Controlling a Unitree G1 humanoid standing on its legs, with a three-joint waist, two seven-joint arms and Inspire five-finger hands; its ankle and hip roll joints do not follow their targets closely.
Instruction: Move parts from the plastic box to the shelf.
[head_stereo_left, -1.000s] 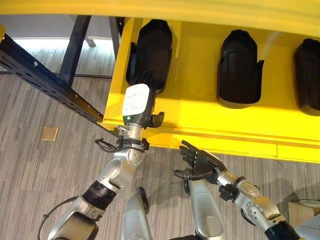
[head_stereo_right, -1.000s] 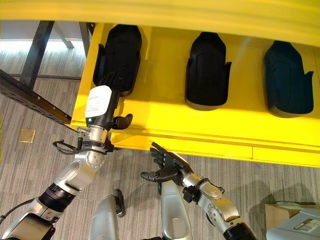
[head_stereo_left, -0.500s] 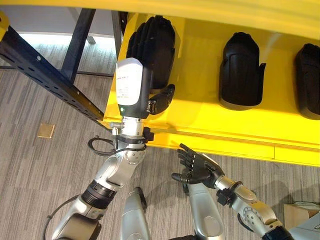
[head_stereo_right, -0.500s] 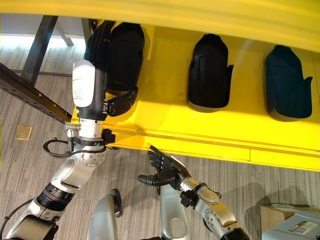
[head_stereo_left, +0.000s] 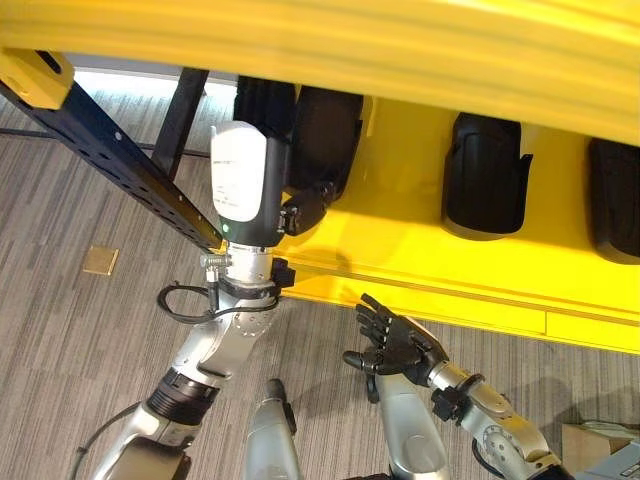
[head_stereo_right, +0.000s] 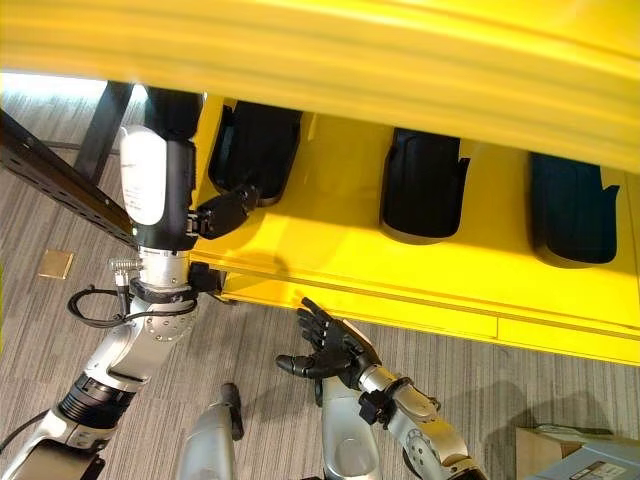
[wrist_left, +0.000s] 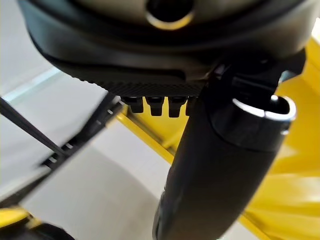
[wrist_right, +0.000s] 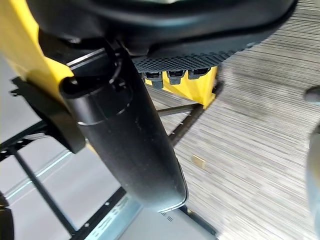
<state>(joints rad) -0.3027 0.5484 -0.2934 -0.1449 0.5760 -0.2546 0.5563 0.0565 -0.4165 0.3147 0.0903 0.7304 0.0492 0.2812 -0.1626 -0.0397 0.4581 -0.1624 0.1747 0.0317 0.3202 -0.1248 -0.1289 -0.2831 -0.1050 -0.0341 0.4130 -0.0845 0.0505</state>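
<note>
Three black moulded parts lie in a row on the yellow shelf (head_stereo_left: 400, 245): a left part (head_stereo_left: 325, 135), a middle part (head_stereo_left: 487, 175) and a right part (head_stereo_left: 615, 200). My left hand (head_stereo_left: 240, 185) reaches up at the shelf's left end, beside the left part. Its fingers are straight and run up under the upper shelf board, its thumb (wrist_left: 220, 165) sticks out toward the part, and it holds nothing. My right hand (head_stereo_left: 392, 342) hangs low in front of the shelf, open with fingers spread and empty.
A yellow upper shelf board (head_stereo_left: 400, 50) overhangs the parts. A dark perforated rack beam (head_stereo_left: 110, 160) slants down at the left. A small tan square (head_stereo_left: 100, 260) lies on the grey carpet. A cardboard box (head_stereo_right: 560, 455) sits at the lower right.
My left hand has gone straight up beside the left part, its fingers now under the upper board. The camera has shifted. The right hand stays low and open.
</note>
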